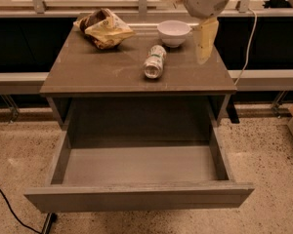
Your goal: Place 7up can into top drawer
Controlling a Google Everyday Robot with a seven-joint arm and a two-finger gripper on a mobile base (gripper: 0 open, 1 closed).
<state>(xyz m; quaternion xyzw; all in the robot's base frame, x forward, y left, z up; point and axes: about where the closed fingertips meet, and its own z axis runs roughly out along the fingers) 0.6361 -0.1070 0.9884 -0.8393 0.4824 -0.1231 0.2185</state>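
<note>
The 7up can (155,61) lies on its side on the grey cabinet top (88,72), its silver end toward me, just in front of the white bowl. The top drawer (136,196) is pulled wide open below, its inside bare. My gripper (205,40) hangs from the white arm at the upper right, above the cabinet top's right side, to the right of the can and beside the bowl, apart from both.
A white round bowl (174,32) stands at the back of the cabinet top. A yellow-brown snack bag (103,28) lies at the back left. A black cable (10,208) runs over the speckled floor at the lower left.
</note>
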